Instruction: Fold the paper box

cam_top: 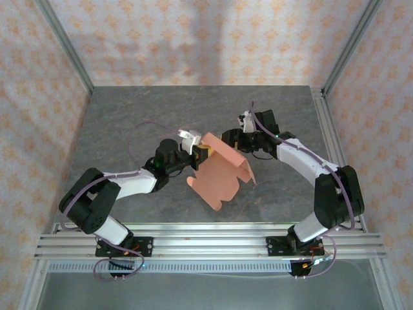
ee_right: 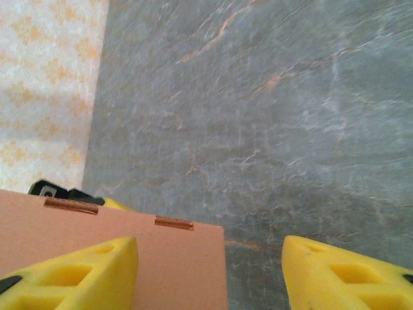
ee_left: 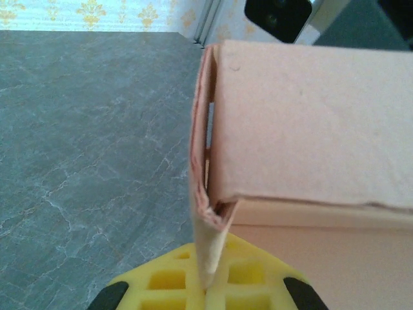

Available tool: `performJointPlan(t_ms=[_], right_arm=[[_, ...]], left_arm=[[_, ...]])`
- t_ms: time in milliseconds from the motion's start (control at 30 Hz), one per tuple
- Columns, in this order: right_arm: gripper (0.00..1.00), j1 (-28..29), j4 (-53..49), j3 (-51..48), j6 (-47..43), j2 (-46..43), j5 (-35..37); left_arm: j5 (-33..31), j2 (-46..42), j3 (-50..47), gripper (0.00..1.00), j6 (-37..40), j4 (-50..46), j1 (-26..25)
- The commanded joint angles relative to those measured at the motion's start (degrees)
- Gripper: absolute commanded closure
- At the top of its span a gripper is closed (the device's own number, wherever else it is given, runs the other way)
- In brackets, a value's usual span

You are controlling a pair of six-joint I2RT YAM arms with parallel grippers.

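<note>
Two sets of jaws meet at the box (cam_top: 219,171), which hangs half folded and tilted over the middle of the grey worktop (cam_top: 122,116), its lower edge near the stone. The left jaws are pressed together on a thin flap at the box's corner. The right jaws stand spread at its far edge: one yellow finger (ee_right: 71,274) is beside the slotted panel, and whether it touches cannot be told; the other is over bare worktop.

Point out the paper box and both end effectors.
paper box (cam_top: 219,173): top external view, middle of the orange sheet.
left end effector (ee_left: 206,284): left wrist view, where its yellow fingers pinch the box.
right end effector (ee_right: 210,248): right wrist view, midway between its fingertips.
</note>
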Motion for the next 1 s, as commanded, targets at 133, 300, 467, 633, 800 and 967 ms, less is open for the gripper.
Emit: performJointPlan(t_ms=[133, 300, 467, 633, 800, 967], right_arm=[[0.46, 2.81, 2.28, -1.23, 0.03, 0.92, -4.21], [0.49, 4.75, 9.10, -2.99, 6.29, 2.36, -4.88], [0.50, 5.31, 13.64, -4.82, 9.53, 2.15, -5.11], [0.45, 3.74, 11.22, -4.40, 7.65, 0.38, -1.22], [0.37, 0.63, 13.49, -5.90, 9.86, -2.45, 4.12], [0.37, -4.14, 14.70, -8.76, 13.22, -5.65, 8.63]], left_arm=[[-3.14, -1.79, 3.67, 1.00, -5.45, -0.68, 0.64], [-5.06, -1.04, 4.78, 1.00, -6.44, -0.46, 0.17], [-6.91, -0.52, 4.98, 1.00, -6.93, -0.17, 0.12], [-9.73, -1.65, 3.46, 1.00, -7.30, 0.14, 0.15], [-15.28, -2.88, 2.21, 1.00, -10.00, -1.16, 0.30], [-19.49, -3.04, 1.89, 1.00, -19.54, -2.38, 2.29]])
